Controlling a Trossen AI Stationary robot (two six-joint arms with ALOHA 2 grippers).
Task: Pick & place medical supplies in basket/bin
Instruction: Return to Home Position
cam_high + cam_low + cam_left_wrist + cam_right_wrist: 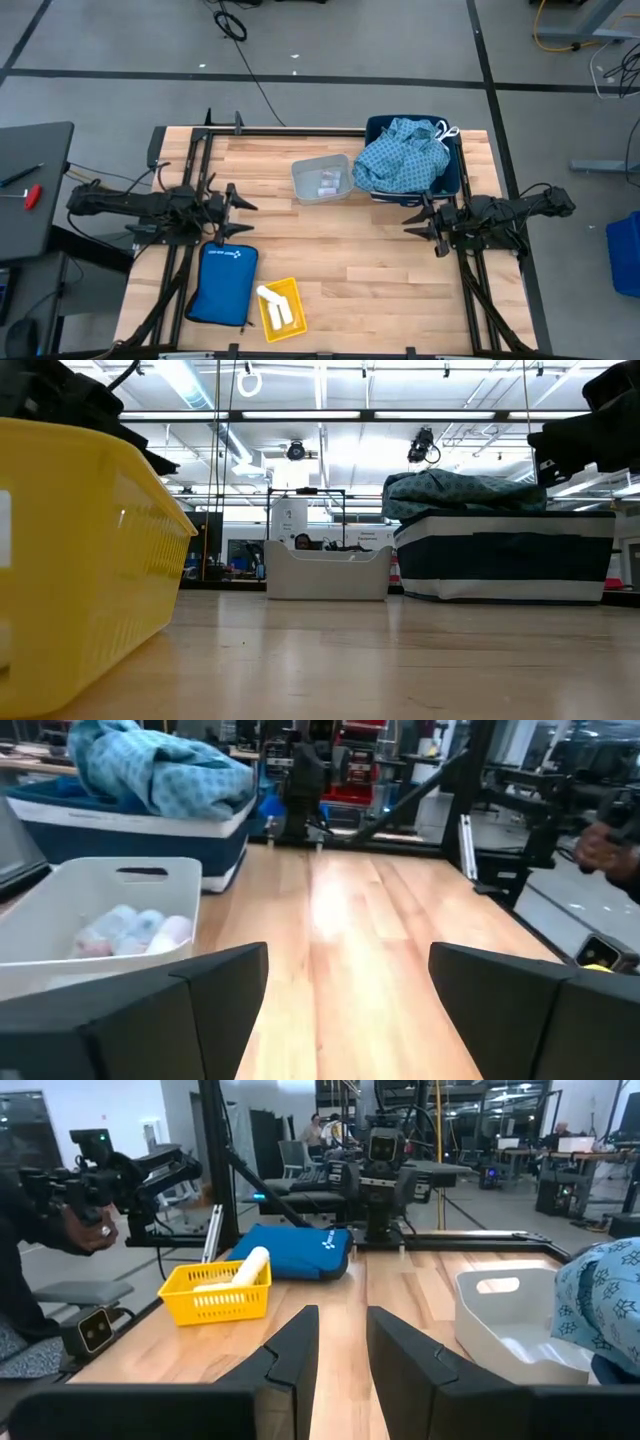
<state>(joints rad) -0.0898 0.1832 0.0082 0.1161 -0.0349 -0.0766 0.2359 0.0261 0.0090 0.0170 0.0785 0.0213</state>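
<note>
Two arms hang level over the wooden surface (370,260), one at each side of the high view. The left gripper (243,214) sits at middle left, its fingers (190,1010) spread wide with nothing between them. The right gripper (412,221) sits at middle right, just below the navy basket (454,172). Its fingers (290,1355) are parted by a narrow gap and are also empty.

The light blue patterned cloth (400,160) lies heaped in the navy basket at upper right, spilling over its rim. Whether the navy cloth lies beneath it cannot be told. Just left of the basket stands a pale bin (305,190) with small vials (328,181) on its floor. At lower centre a yellow bin (292,296) holds white rolls (270,299). A bright blue pouch (222,283) lies flat beside it, on its left.
</note>
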